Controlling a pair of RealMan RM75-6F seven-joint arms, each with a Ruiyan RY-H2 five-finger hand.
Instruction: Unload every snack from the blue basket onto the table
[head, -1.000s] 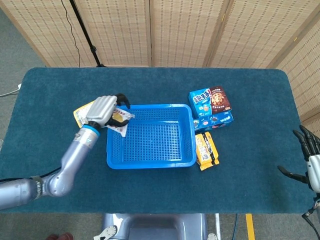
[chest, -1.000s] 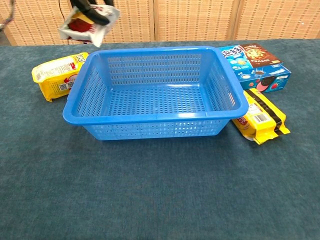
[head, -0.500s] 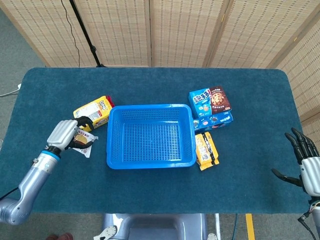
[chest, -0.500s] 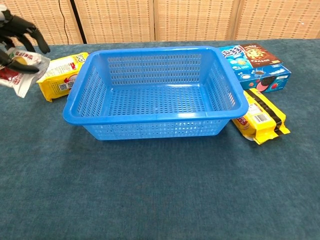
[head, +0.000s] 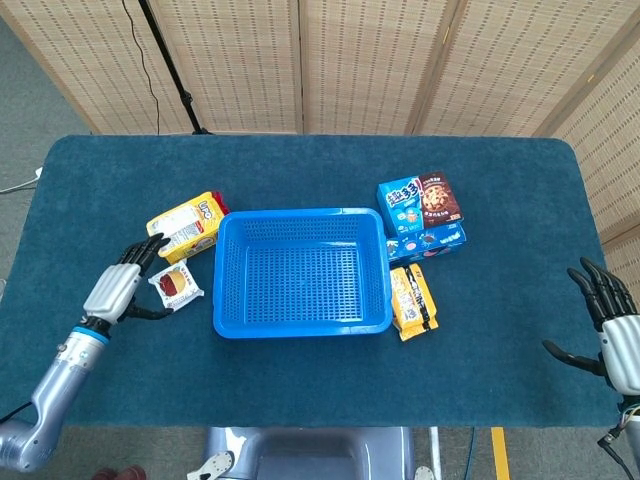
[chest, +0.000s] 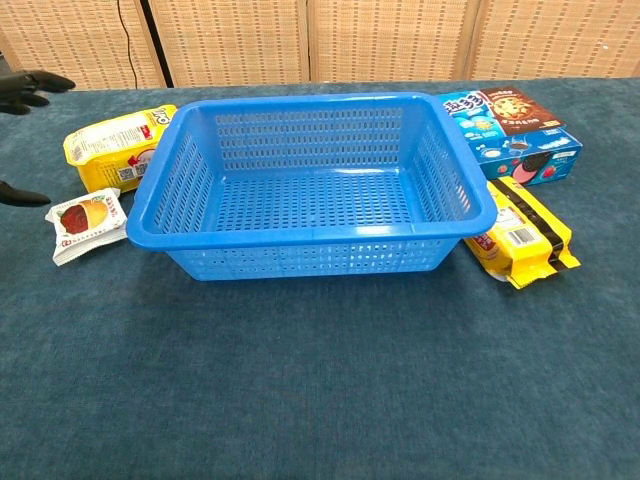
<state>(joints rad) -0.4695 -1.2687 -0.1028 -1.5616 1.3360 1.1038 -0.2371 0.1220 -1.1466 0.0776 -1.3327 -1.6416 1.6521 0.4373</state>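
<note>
The blue basket (head: 301, 272) (chest: 310, 185) stands mid-table with nothing inside. A small white snack packet (head: 175, 287) (chest: 88, 222) lies flat on the cloth just left of the basket. My left hand (head: 118, 290) hovers beside that packet, fingers spread, holding nothing; in the chest view only its dark fingertips (chest: 25, 88) show at the left edge. A yellow snack bag (head: 185, 224) (chest: 115, 145) lies behind the packet. My right hand (head: 612, 325) is open at the table's right edge, far from the basket.
Right of the basket lie a blue-and-brown snack box (head: 421, 205) (chest: 510, 130), a blue box (head: 428, 243) under it and a yellow bag (head: 412, 300) (chest: 518, 240). Dark blue cloth covers the table (head: 300, 400). Wicker screens stand behind.
My left hand carried the white packet from the basket's left rim down to the cloth, let it go and opened. The right hand barely shifted.
</note>
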